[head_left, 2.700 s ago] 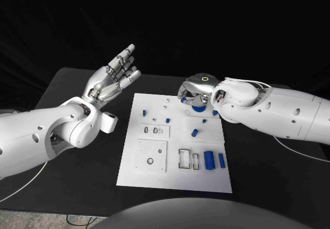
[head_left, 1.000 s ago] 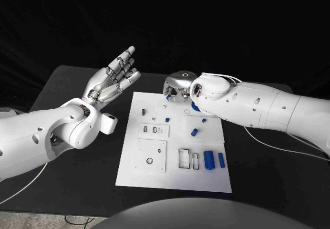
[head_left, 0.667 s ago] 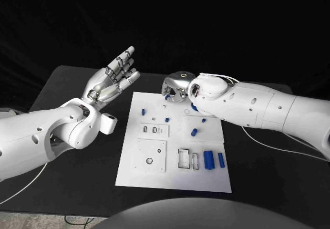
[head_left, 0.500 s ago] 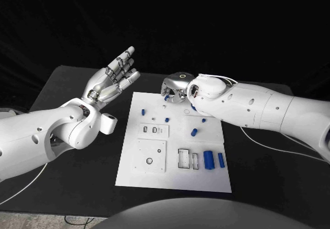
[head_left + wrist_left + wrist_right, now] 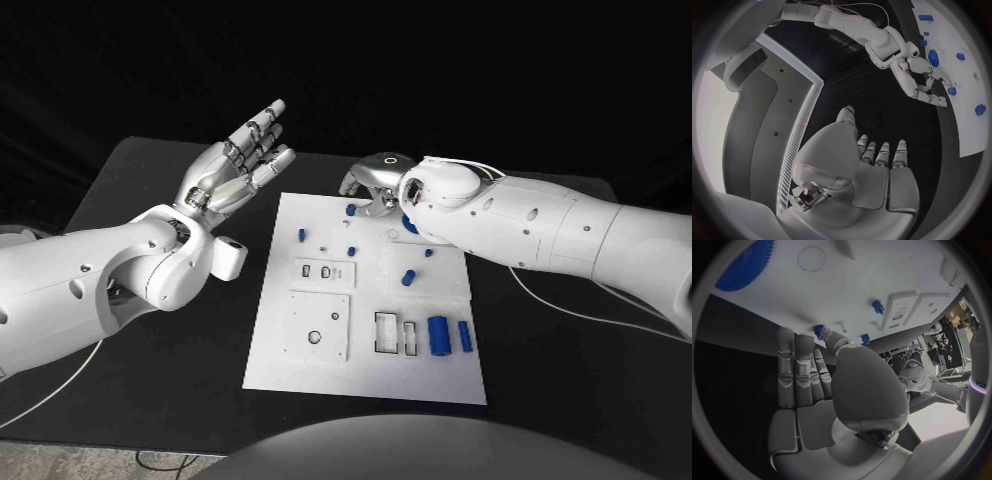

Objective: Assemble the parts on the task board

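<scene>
Your right hand (image 5: 375, 185) hangs over the far edge of the white board (image 5: 289, 350), knuckles up and fingers pointing down. In the right wrist view its fingers (image 5: 795, 370) lie straight, side by side, with the thumb alongside; a small blue peg (image 5: 820, 331) sits right at the thumb's tip, but you cannot tell from these pictures whether it is pinched or only touched. In the head view that peg (image 5: 351, 210) stands on the board just below the hand.

Your left hand (image 5: 238, 165) is raised beside the board's far left corner, palm facing inward, fingers spread and holding nothing.

On the board, a large blue toothed disc (image 5: 745, 265) lies under your right wrist. More small blue pegs are scattered nearer you from that hand, and two blue cylinders (image 5: 438, 336) lie next to a rectangular slot towards the near edge.
</scene>
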`<state>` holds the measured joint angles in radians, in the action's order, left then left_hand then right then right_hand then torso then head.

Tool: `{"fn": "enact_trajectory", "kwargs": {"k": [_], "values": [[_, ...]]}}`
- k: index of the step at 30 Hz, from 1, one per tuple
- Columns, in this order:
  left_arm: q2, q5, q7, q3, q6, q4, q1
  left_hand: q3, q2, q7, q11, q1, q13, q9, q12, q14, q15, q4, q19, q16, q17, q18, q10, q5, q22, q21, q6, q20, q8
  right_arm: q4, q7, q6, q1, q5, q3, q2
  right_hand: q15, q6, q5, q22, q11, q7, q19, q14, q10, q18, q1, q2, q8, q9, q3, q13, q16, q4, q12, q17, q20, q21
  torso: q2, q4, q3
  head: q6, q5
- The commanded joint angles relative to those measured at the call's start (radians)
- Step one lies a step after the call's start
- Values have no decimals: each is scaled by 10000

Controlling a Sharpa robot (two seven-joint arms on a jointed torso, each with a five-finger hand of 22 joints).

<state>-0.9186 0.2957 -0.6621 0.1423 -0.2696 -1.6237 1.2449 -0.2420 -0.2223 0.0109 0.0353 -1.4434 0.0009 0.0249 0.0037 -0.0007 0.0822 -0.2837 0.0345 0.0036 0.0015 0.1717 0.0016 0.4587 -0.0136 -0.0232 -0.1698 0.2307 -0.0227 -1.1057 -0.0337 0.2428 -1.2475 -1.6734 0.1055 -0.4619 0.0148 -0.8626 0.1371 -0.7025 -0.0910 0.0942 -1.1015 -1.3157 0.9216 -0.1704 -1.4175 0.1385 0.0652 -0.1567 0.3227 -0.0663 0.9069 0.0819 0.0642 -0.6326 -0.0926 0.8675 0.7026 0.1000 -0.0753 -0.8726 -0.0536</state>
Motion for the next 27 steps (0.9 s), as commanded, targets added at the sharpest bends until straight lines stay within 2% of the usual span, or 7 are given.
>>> {"fn": "enact_trajectory", "kwargs": {"k": [1, 8, 12, 16, 19, 23, 27], "values": [[-5, -92, -52, -3, 204, -8, 1, 53, 29, -56, -79, -111, -9, 8, -37, 7, 99, -11, -6, -36, -15, 94, -16, 60, -12, -33, 4, 73, -36, -179, -53, 240, -56, 54, -3, -208, 0, 119, -101, 4, -6, 31, 63, 76, -83, -83, 121, -4, -6, 33, -147, -22, -39, 37, 83, 18, 0, -60, 0, -6, -5, 46, -23], [-75, -97, -40, 6, 197, -25, 0, 54, 29, -58, -81, -113, -9, 8, -37, 7, 100, -10, -6, -36, -15, 93, -16, 63, -12, -33, 5, 74, -35, -1261, -146, 595, -517, 533, -4, -1196, 33, -87, 63, -107, 34, 321, 0, 56, 452, -81, -23, -179, 115, 36, -232, -131, 24, 51, 509, -45, 16, -83, -18, -42, -20, 40, 19], [-103, -98, -23, 14, 200, -33, -1, 58, 29, -65, -90, -125, -9, 8, -37, 7, 106, -6, -5, -36, -15, 93, -16, 83, -12, -34, 2, 80, -35, -2171, -335, 592, -869, 824, -3, -2042, 59, -265, 195, 15, 105, 311, 114, 195, 1326, -115, -100, -244, 177, 32, -154, -318, -188, 80, 1080, 208, 36, -276, -35, -59, -34, 33, 17], [-108, -98, 7, 23, 215, -30, -1, 61, 28, -66, -95, -133, -9, 8, -37, 7, 111, -4, -1, -36, -15, 93, -16, 96, -14, -37, -1, 83, -34, -2656, -540, 173, -1007, 938, 11, -2630, 176, -534, 149, 83, 430, 229, 403, 729, 2386, -125, -166, -223, 259, 5, -215, -968, -825, 27, 2249, 730, 123, -574, -48, -90, -50, 37, 10], [-87, -98, 11, 28, 238, -16, -3, 64, 26, -68, -99, -139, -9, 7, -37, 7, 118, -4, 1, -36, -15, 93, -16, 108, -15, -39, 2, 87, -33, -2777, -679, -212, -974, 975, 31, -2892, 298, -725, -13, 122, 615, 220, 410, 655, 1506, -116, 120, -170, 233, 25, -778, -3542, -939, 54, 5318, 755, 206, -883, -41, -110, -49, 25, 17], [-47, -98, 25, 46, 294, 14, -9, 77, 10, -72, -112, -157, -9, 4, -37, 7, 143, -4, 7, -36, -15, 93, -16, 141, -17, -43, 11, 99, -29, -2792, -866, -528, -744, 1002, 52, -3171, 266, -558, -143, -1881, 793, 21, -680, -1123, 4027, 279, 674, -370, 87, 54, -1172, -11748, 3801, 368, 12875, -5258, 177, 876, -55, -87, -42, 0, 24], [-41, -98, 26, 86, 322, 25, -12, 83, 4, -72, -118, -166, -9, 3, -37, 7, 154, -2, 11, -36, -15, 93, -16, 155, -18, -46, 18, 104, -26, -2733, -960, -521, -510, 956, 58, -3308, 323, -471, -176, -3925, 768, -23, -1587, -2143, 6349, 593, 1296, -505, 72, 13, -1510, -14906, 6060, 742, 14994, -8441, 236, 2709, -58, -85, -44, 0, 53]]}}
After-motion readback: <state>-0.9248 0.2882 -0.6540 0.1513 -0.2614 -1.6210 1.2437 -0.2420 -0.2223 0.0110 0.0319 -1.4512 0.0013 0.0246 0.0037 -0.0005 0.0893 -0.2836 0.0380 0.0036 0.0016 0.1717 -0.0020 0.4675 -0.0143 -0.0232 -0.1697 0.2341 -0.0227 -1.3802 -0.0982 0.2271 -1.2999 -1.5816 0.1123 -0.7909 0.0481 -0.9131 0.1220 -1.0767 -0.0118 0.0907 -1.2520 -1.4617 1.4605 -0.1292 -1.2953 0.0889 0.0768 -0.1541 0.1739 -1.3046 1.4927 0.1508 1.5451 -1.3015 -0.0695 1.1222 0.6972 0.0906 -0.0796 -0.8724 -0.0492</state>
